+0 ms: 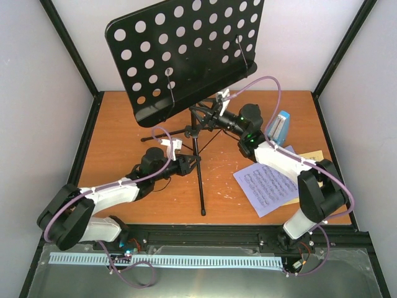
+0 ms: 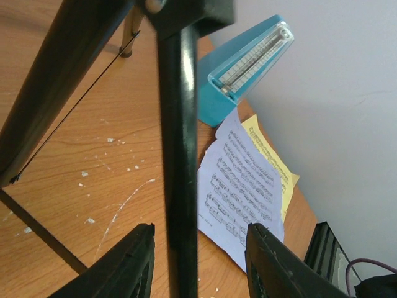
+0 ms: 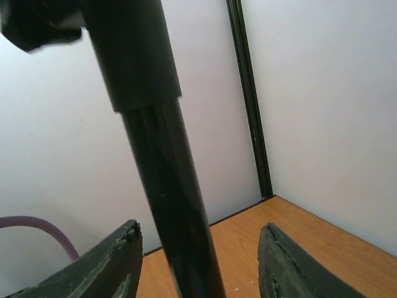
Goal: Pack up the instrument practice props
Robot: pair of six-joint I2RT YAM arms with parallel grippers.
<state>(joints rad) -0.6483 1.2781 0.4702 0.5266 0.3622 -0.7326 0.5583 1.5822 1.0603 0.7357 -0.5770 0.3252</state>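
Left gripper (image 2: 200, 231) astride stand (image 2: 178, 124), right gripper (image 3: 201, 226) too

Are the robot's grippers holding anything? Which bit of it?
Nothing is held yet. The left gripper and the right gripper each sit around the music stand's pole, with space still showing beside it.

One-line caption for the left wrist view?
Left fingers open around the music stand's pole; blue metronome and sheet-music pages beyond on the table.
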